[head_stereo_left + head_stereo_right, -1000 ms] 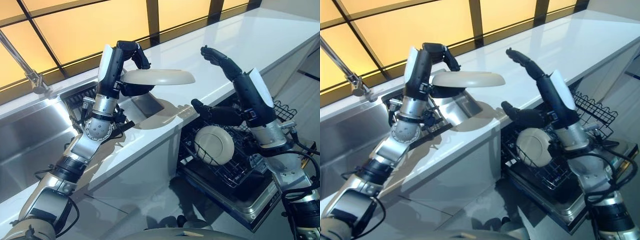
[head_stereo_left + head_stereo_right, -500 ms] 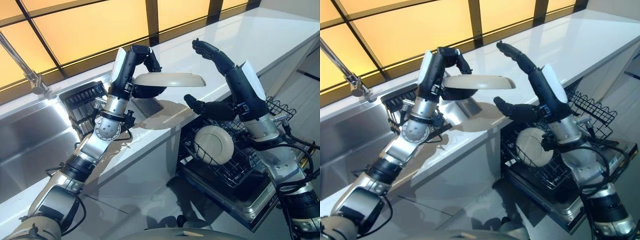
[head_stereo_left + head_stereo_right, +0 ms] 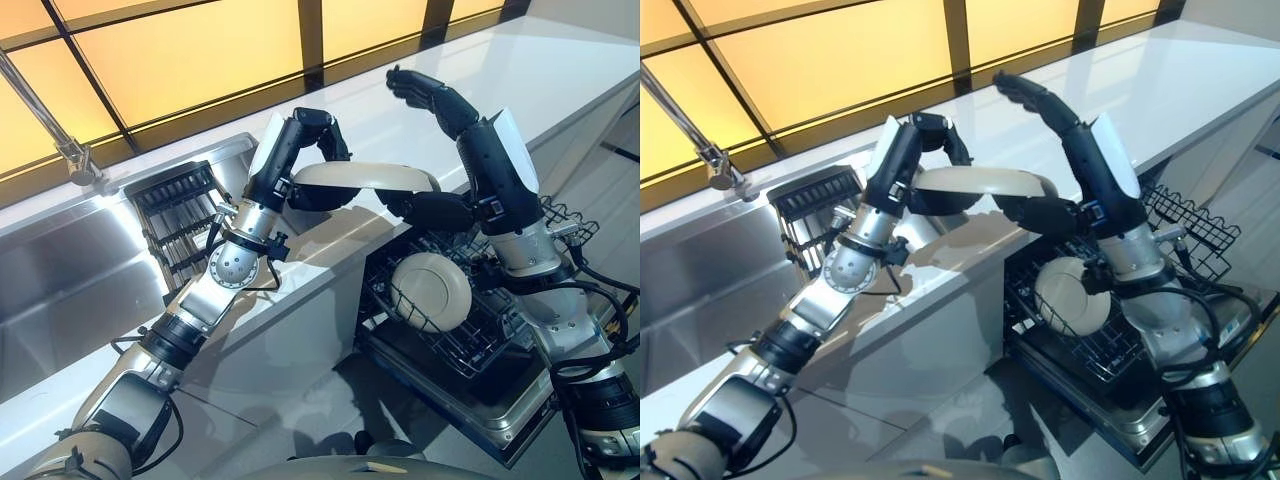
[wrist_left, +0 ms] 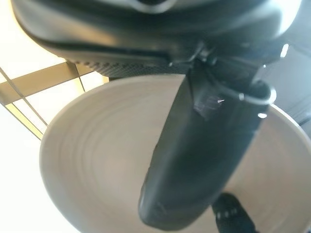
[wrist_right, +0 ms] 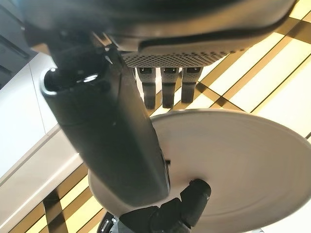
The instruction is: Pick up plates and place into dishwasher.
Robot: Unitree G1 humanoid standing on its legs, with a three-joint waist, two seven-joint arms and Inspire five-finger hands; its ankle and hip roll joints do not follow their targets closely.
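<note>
Since a second ago the plate (image 3: pixel 365 177) has been carried rightward along the counter (image 3: pixel 560 70), and it's now held level over the counter's front edge, just above the open dishwasher (image 3: pixel 470 370). It's pinched at its rim by the left hand (image 3: pixel 312 150), fingers curled over the top and thumb underneath. The right hand (image 3: pixel 440 150) has been brought in to meet it: thumb tucked under the plate's right edge, fingers spread straight up above it, so that hand is still wide open and hasn't closed on anything.

Two plates can be counted: the one in the air and a second plate (image 3: pixel 432 290) already stood on edge in the wire rack (image 3: pixel 470 330) of the pulled-out dishwasher.

One long glossy white counter is seen, with a steel sink (image 3: pixel 70 290) set in on the left, a dark slotted drainer (image 3: pixel 180 215) in it, and one tap (image 3: pixel 45 125). Behind everything runs a wall of amber panels (image 3: pixel 190 50) split by dark bars.
</note>
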